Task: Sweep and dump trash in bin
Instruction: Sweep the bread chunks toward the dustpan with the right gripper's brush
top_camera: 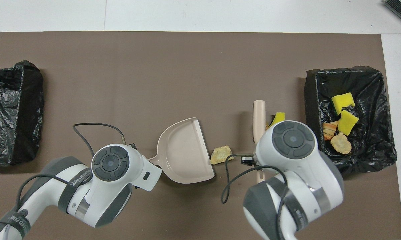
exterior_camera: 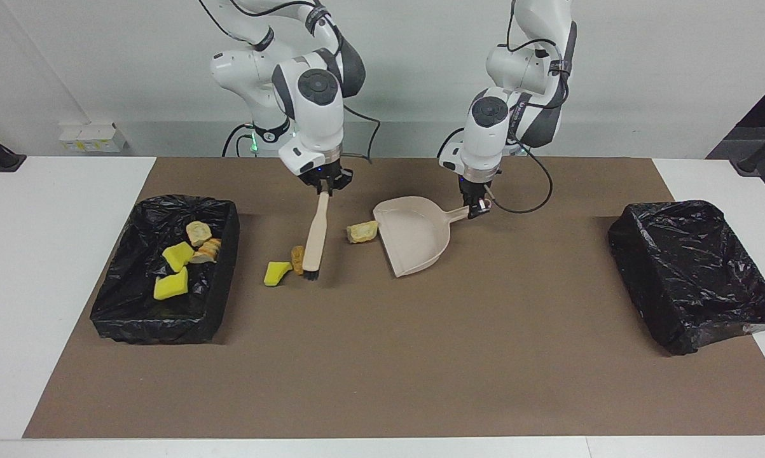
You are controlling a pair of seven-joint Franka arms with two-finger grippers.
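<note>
At centre frame, the right gripper [exterior_camera: 324, 184] clamps a beige long-handled brush [exterior_camera: 315, 236] beside two trash lumps [exterior_camera: 285, 268]; the left gripper [exterior_camera: 475, 202] grips the beige plastic dustpan [exterior_camera: 414, 236], a tan lump [exterior_camera: 362, 231] at its lip. Four lumps [exterior_camera: 186, 257] fill the black-lined bin [exterior_camera: 128, 317], centre-left.

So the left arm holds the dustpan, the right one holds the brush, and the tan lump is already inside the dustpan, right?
Not quite. The facing view shows the tan lump on the mat just outside the dustpan's open edge, not inside it. The rest holds: the left tool grips the dustpan handle and the right tool holds the brush.
</note>
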